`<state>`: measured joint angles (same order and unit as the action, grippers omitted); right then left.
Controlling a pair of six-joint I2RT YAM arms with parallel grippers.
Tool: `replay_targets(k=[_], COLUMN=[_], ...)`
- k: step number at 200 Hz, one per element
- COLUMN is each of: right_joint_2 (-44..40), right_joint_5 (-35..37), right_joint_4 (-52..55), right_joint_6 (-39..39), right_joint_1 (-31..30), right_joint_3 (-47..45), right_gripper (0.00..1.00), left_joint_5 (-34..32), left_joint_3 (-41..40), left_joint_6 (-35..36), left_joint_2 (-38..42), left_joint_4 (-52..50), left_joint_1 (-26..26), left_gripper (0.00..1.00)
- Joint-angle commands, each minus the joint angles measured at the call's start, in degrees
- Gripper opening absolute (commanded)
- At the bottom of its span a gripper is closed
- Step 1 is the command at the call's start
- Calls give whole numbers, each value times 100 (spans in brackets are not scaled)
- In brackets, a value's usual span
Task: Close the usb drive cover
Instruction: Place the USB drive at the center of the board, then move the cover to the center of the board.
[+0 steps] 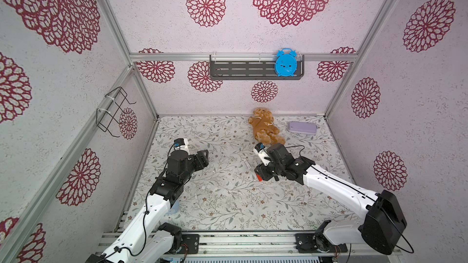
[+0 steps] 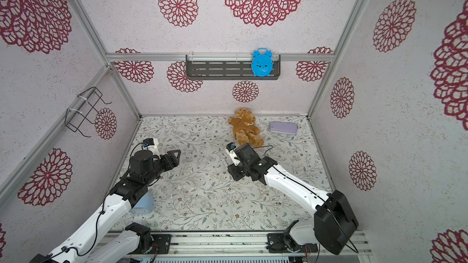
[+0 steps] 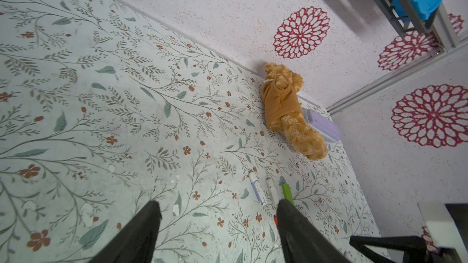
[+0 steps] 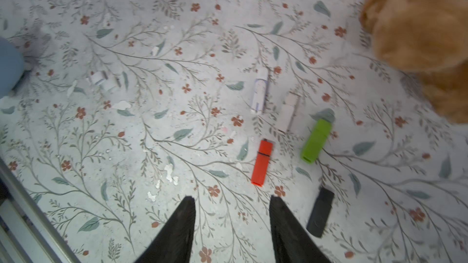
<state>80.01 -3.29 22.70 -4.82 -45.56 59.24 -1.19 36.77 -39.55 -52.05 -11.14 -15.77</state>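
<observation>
Right gripper [image 4: 231,198]: fingers spread, nothing between them and touching nothing. It hangs low over the mat [image 1: 228,198], right of centre.
Left gripper [image 3: 217,203]: fingers wide apart and empty. It is above the left part of the mat, pointing right toward the drives.
Red usb drive [image 4: 262,163]: flat on the mat just ahead of the right fingertips and apart from them. A dark seam shows between cap and body.
Black usb drive [image 4: 320,212]: just beside one right finger, not touching it.
Green usb drive [image 4: 316,140], pale usb drive [image 4: 288,112], white-lavender usb drive [image 4: 260,89]: farther out in a loose row, each apart from the next.
Cover: I cannot tell which drive stands open.
Open room: a broad stretch of mat lies between the two arms and toward the near side, with only white flecks [image 4: 168,173] and a small whitish object on it.
Edges: left wall [image 1: 63,148], far wall [image 1: 215,102], right wall [image 1: 405,135]; a metal rail [image 1: 253,242] runs along the near edge.
Teddy bear [image 1: 266,129]: at the far side, right of centre, near the right wrist.
Purple case [image 1: 302,127]: right of the bear, by the far wall.
Light blue object [image 2: 143,204]: near left, beside the left arm.
Shelf [image 1: 228,70]: on the far wall, with a blue clock [image 1: 286,63] at its right end.
Wire basket [image 1: 114,112]: on the left wall.
</observation>
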Motion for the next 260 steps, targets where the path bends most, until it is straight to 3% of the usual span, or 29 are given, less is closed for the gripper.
replay_targets(k=[1, 52, 100, 192, 260], right_joint_2=[508, 2464, 3873, 4564, 4869], right_joint_5=[-136, 27, -66, -526, -182], right_joint_4=[-454, -345, -89, -110, 28], right_joint_6=[476, 1093, 1370, 1226, 1352], right_joint_1=[-501, -1418, -1693, -1762, -1825], right_joint_3=[392, 1868, 3158, 3701, 3867], right_gripper=[51, 51, 52, 56, 53], left_joint_5=[16, 486, 527, 581, 601], left_joint_3=[-193, -217, -171, -275, -355], left_joint_6=[-218, -315, -508, -431, -501], left_joint_2=[81, -118, -256, 70, 230], left_joint_4=[-221, -402, -772, -903, -908], left_joint_1=[334, 1207, 1868, 2271, 2298], left_gripper=[79, 85, 89, 91, 91])
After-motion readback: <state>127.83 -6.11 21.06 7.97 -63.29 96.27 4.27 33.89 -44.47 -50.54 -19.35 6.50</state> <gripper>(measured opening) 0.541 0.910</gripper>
